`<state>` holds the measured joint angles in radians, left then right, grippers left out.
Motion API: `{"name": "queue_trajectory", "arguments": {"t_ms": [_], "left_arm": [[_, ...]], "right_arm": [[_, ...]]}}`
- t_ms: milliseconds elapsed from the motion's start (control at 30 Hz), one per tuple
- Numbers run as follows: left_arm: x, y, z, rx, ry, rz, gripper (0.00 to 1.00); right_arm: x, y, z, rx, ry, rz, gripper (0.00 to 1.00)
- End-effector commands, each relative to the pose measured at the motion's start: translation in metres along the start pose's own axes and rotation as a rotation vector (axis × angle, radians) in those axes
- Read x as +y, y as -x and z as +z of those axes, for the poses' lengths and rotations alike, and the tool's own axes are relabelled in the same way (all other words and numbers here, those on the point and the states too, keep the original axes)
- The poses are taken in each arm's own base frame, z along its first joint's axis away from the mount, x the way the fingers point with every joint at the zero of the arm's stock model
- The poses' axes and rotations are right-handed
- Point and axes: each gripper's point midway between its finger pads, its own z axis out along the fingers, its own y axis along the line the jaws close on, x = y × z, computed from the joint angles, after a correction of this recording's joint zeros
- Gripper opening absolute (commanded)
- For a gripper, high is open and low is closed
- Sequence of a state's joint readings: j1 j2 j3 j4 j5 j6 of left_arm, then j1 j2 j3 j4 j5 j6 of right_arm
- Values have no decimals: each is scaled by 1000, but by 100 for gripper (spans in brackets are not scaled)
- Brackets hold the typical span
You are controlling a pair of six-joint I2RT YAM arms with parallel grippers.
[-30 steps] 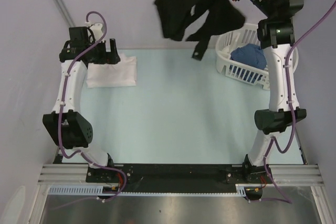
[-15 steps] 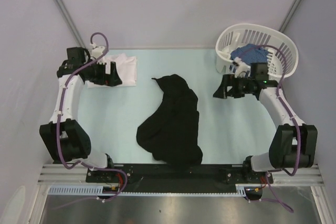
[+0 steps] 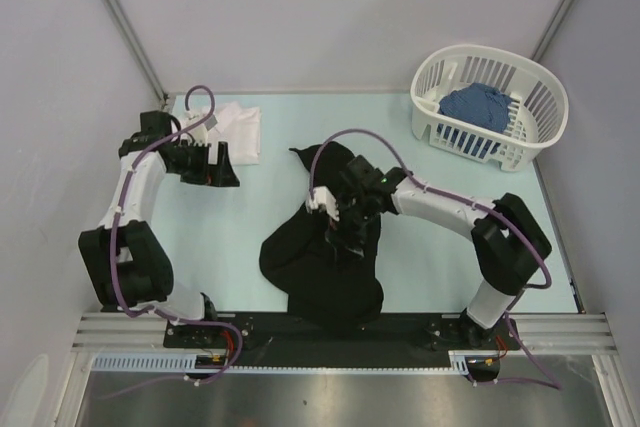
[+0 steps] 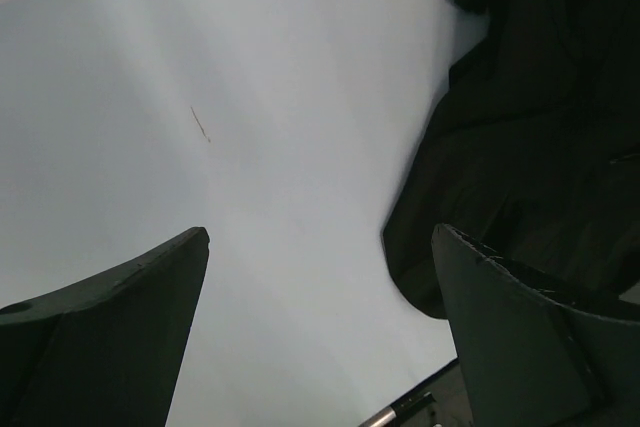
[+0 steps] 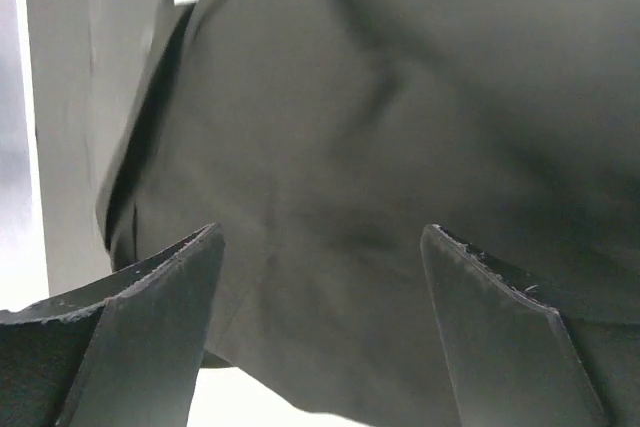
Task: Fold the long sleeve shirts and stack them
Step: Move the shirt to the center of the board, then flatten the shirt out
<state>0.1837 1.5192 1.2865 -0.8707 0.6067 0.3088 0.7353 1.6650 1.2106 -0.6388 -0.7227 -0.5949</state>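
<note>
The black shirt lies crumpled at lower centre. It looks soft, light and limp, and is probably best pinched at a hem or collar edge. The right gripper hovers over it, jaws apart. The left gripper, also apart, sits beside the white shirt, upper left.

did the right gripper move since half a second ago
Yes. The right gripper went left, away from the white basket it was beside, and now hangs open over the black shirt mid-table.
</note>
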Motion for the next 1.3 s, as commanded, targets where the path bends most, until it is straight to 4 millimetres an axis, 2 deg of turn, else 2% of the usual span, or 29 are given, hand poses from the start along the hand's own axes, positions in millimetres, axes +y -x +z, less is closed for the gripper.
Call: {"name": "queue_trajectory", "arguments": {"t_ms": [0, 100, 133, 200, 267, 300, 333, 367, 400, 433, 467, 500, 567, 600, 633, 700, 733, 767, 800, 833, 867, 900, 933, 967, 1000, 1033, 1100, 1200, 1267], "left_arm": [[-8, -12, -16, -36, 8, -30, 99], [-10, -23, -22, -37, 20, -30, 99], [-10, -31, -21, -24, 25, -29, 99], [-11, -36, -25, -24, 38, -8, 99], [-12, -42, -27, -23, 56, 5, 99], [-13, -44, -28, -21, 57, 8, 99], [-12, -46, -29, -21, 64, 12, 99], [-12, -46, -30, -22, 66, 21, 99], [-14, -45, -31, -29, 60, 31, 98], [-15, -43, -31, -33, 56, 40, 98], [-16, -41, -31, -36, 48, 61, 96], [-19, -36, -31, -49, 26, 77, 94], [-24, -30, -27, -45, 4, 141, 90], [-25, -26, -24, -43, 1, 172, 89], [-25, -22, -18, -34, -3, 204, 88], [-38, -7, -2, -32, -28, 302, 85], [-38, -6, 11, -8, -36, 317, 85], [-53, -1, 23, 3, -69, 365, 84], [-57, 8, 32, -12, -76, 398, 84], [-62, 21, 37, -26, -84, 427, 83], [-69, 22, 56, 3, -115, 452, 83], [-71, 32, 67, -14, -115, 480, 83], [-75, 46, 73, -37, -115, 508, 84], [-78, 46, 94, -14, -139, 520, 83], [-81, 56, 104, -37, -147, 543, 83], [-87, 73, 109, -66, -152, 568, 83], [-87, 88, 140, -46, -146, 586, 83], [-79, 102, 177, -22, -130, 582, 83], [-78, 106, 190, -12, -116, 610, 83]], "right_arm": [[17, -36, 20, 107, 97, -211, 85], [25, -56, 30, 161, 138, -285, 86], [26, -70, 34, 197, 138, -278, 86], [24, -74, 41, 198, 136, -287, 81], [11, -80, 48, 232, 88, -262, 57], [6, -83, 47, 252, 69, -249, 39], [0, -86, 43, 269, 55, -262, 30], [-2, -90, 36, 280, 49, -263, 21], [-14, -96, 23, 281, 20, -241, 5], [-22, -96, 7, 288, -19, -254, 0], [-27, -101, -7, 311, -28, -275, 0], [-46, -110, -33, 307, -89, -227, 0], [-58, -116, -76, 314, -141, -249, 0], [-67, -116, -97, 308, -178, -266, 0], [-80, -131, -127, 295, -238, -218, 0], [-91, -140, -159, 301, -300, -273, 2], [-98, -150, -174, 324, -335, -266, 13], [-106, -161, -192, 344, -386, -244, 23], [-111, -167, -202, 356, -417, -198, 39], [-120, -156, -218, 333, -476, -161, 44], [-116, -155, -229, 294, -492, -78, 48], [-113, -147, -231, 244, -485, -27, 55], [-107, -122, -233, 134, -485, 63, 57], [-97, -115, -228, 92, -456, 129, 58], [-91, -105, -223, 47, -443, 180, 60], [-79, -87, -215, -28, -424, 265, 61], [-69, -68, -182, -77, -377, 298, 64], [-68, -61, -140, -87, -392, 332, 67], [-79, -64, -130, -94, -423, 387, 69]]}}
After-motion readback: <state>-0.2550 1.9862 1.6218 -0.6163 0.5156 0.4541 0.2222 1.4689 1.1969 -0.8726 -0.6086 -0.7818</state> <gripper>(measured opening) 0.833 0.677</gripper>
